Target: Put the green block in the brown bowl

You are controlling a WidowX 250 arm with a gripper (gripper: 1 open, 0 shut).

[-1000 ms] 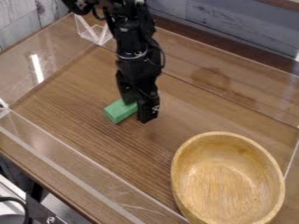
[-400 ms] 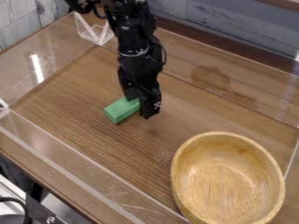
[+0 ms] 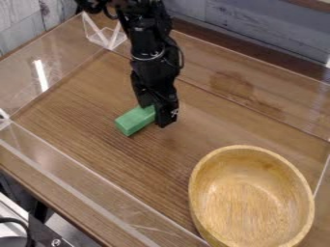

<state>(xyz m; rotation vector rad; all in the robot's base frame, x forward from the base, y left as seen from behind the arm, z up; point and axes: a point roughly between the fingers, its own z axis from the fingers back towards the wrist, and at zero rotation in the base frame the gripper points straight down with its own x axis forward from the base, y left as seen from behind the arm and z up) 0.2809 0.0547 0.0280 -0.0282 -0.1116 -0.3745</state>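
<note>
We see the green block [image 3: 133, 122] lying on the wooden table [image 3: 77, 116], to the left of the middle of the view. It lies flat and slantwise, with one end pointing to the lower left and the other end reaching toward the robot's fingers. Its colour is bright and even, and the near end is fully visible to us.

Directly at the block is the black gripper [image 3: 153, 118], which comes down from the top of the view. We understand that its jaws are open, as wide as they go. The fingers are low, near the table, and they cover the far end of the block partly. We cannot tell if one of them touches the block, because the dark parts overlap in this view. We do not see the block lifted.

Above the gripper, the black arm [image 3: 145, 43] goes up to the upper edge of the view, and some cables are near it.

Farther from the block, at the lower right, we see the brown bowl [image 3: 253, 198]. It is round, wide and of light wood, and it stands well apart from the block and from the gripper. We can look into its inside, and there we see only the pale wood.
</note>
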